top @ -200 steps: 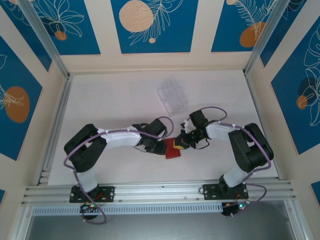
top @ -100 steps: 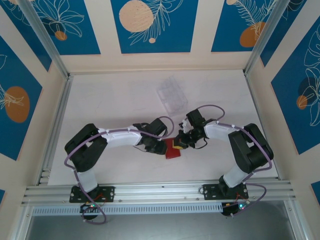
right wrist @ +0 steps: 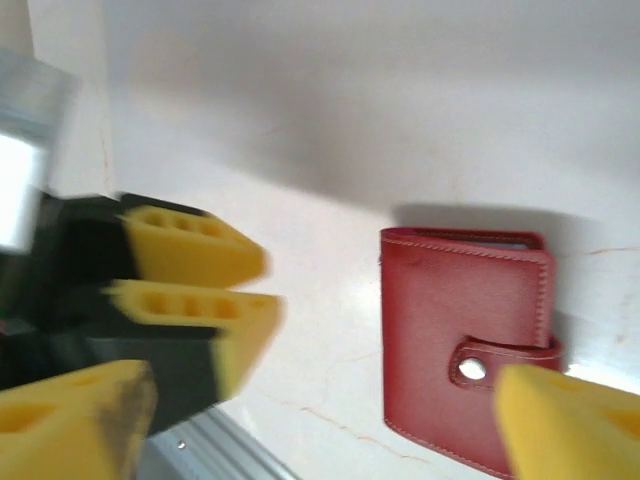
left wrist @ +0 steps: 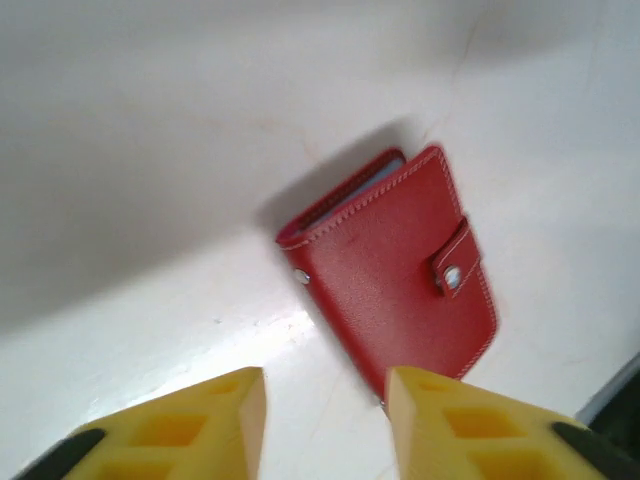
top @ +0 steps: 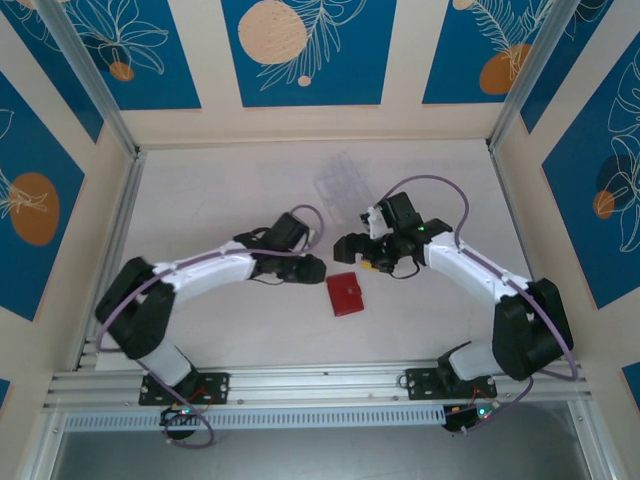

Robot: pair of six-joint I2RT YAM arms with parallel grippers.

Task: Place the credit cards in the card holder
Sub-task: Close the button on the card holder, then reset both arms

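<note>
The card holder (top: 346, 294), a red folding wallet, lies shut and flat on the white table with its snap tab fastened. It lies apart from both grippers. My left gripper (top: 311, 268) hovers just left of it, open, with bare table between the yellow fingers (left wrist: 205, 420). The holder (left wrist: 400, 270) sits just beyond the left gripper (left wrist: 325, 410). My right gripper (top: 352, 254) hangs above and behind the holder (right wrist: 465, 340), with nothing between the wide open jaws (right wrist: 320, 420). The credit cards are hidden; a thin bluish edge (left wrist: 385, 176) peeks from the holder's open side.
A clear plastic tray (top: 340, 182) stands on the table behind both grippers. Aluminium rails (top: 320, 380) run along the near edge, and the enclosure walls close in the left, right and back. The left gripper's yellow fingers (right wrist: 190, 275) appear close by in the right wrist view.
Both grippers have let go of the card holder, opened and drawn back from it, both up and away. The holder stays closed on the table.
</note>
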